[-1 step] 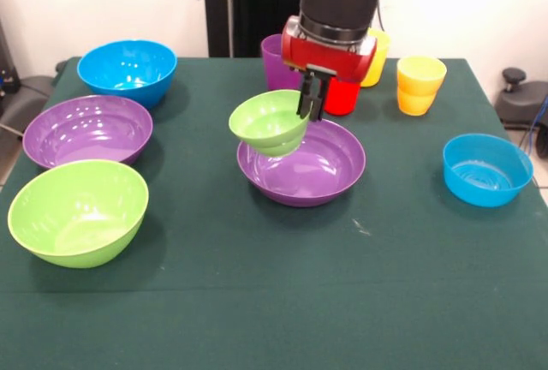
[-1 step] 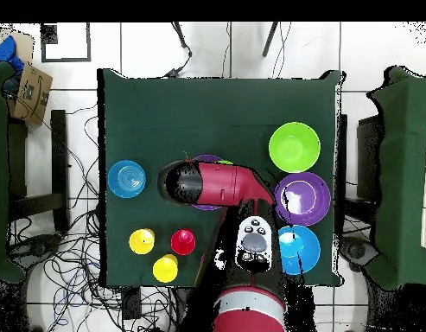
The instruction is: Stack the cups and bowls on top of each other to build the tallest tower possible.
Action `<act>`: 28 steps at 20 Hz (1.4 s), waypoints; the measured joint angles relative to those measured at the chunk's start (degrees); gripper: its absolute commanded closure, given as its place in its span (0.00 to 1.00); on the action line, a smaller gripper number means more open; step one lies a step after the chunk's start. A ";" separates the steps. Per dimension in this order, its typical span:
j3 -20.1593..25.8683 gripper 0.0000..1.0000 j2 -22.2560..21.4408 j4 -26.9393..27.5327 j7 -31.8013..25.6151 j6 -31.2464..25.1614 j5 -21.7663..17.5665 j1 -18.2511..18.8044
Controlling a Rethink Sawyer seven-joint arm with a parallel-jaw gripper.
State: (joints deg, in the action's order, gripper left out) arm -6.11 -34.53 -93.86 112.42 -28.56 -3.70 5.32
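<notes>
The gripper (image 1: 309, 96) pinches the rim of the small green bowl (image 1: 269, 121) — tilted, held up. It hangs over the purple bowl (image 1: 325, 169) mid-table.

A robot lab: green-clothed table (image 2: 216, 104), loose floor cables (image 2: 73, 259), tiled floor.

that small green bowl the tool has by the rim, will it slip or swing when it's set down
The small green bowl looks glossy, so it may slip in the tool, which pinches only one edge. It hangs tilted, so it could swing or rock. It looks like thin plastic, probably light, and should settle into the large purple bowl below.
</notes>
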 measured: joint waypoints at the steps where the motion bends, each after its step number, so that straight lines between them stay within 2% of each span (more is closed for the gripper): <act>1: 0.00 1.00 0.44 0.00 0.00 0.00 -0.01 0.00; 11: 0.28 1.00 3.27 -0.10 0.00 0.01 0.02 0.83; 28: 2.53 1.00 5.37 -0.52 0.00 0.02 0.03 2.92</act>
State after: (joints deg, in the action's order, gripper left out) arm -3.59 -29.16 -94.37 112.42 -28.53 -3.67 8.24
